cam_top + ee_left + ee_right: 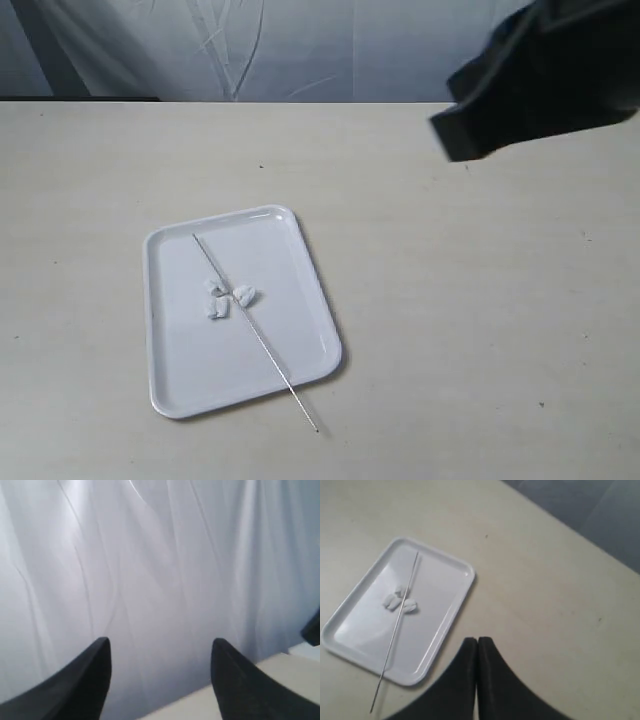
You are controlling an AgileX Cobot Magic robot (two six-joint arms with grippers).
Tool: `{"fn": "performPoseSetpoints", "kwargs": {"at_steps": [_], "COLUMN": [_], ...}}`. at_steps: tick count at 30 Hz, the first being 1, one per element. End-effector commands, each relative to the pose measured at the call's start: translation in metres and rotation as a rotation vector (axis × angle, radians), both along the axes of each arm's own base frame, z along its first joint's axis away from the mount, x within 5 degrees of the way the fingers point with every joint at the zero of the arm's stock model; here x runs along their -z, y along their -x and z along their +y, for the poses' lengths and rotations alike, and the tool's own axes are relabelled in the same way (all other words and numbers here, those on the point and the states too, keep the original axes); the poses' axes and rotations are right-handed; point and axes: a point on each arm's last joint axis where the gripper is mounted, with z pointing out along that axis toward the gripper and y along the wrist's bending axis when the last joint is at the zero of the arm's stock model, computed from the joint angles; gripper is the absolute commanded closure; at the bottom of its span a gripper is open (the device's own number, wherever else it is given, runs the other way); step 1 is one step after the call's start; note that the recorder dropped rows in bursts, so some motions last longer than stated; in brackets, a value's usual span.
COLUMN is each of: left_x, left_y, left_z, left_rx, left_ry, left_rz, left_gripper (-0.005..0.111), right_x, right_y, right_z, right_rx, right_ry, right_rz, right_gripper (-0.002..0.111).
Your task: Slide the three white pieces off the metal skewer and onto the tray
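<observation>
You have soft, even, fairly bright light in every view, with no hard shadows. Ahead of the right end effector (pixel 478 641), the tray (pixel 440 595) carries a faint sheen and casts a thin shadow along one edge on the table (pixel 545 605). Beyond the left end effector (pixel 160 641), the curtain (pixel 160 555) looks hazy and washed pale. Your exterior view blurs the dark arm (pixel 540 70).

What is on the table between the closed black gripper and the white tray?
Nothing. In the right wrist view, only bare beige table separates the shut right gripper from the flat white rectangular tray.
</observation>
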Motion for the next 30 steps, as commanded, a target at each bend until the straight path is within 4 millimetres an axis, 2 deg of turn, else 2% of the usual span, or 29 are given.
{"fn": "performPoseSetpoints", "kwargs": {"at_steps": [1,6,9,13,17,24,30], "left_x": [0.009,0.045,0.07,0.108,0.137,0.141,0.144], "left_y": [0.03,0.007,-0.006,-0.021,-0.027,-0.028,-0.027], "left_z": [0.014,0.022,0.029,0.04,0.038,0.037,0.027], "left_rx": [-0.217,-0.289,-0.348,-0.438,-0.396,-0.385,-0.265], "left_ry": [0.021,0.03,0.046,0.127,0.227,0.218,0.246], "left_rz": [-0.216,-0.106,-0.027,0.098,0.227,0.239,0.285], "left_gripper": [0.051,0.051,0.051,0.051,0.051,0.051,0.051], "right_x": [0.011,0.046,0.071,0.096,0.117,0.123,0.112], "right_y": [0.018,0.033,0.037,0.039,0.04,0.042,0.048], "right_z": [-0.043,-0.068,-0.082,-0.09,-0.099,-0.11,-0.119], "right_rx": [0.066,0.147,0.219,0.275,0.393,0.506,0.561], "right_ry": [-0.098,-0.139,-0.081,-0.004,0.024,0.067,-0.126], "right_rz": [-0.134,-0.185,-0.178,-0.138,-0.058,-0.004,-0.042], "right_gripper": [0.109,0.109,0.109,0.109,0.109,0.109,0.109]}}
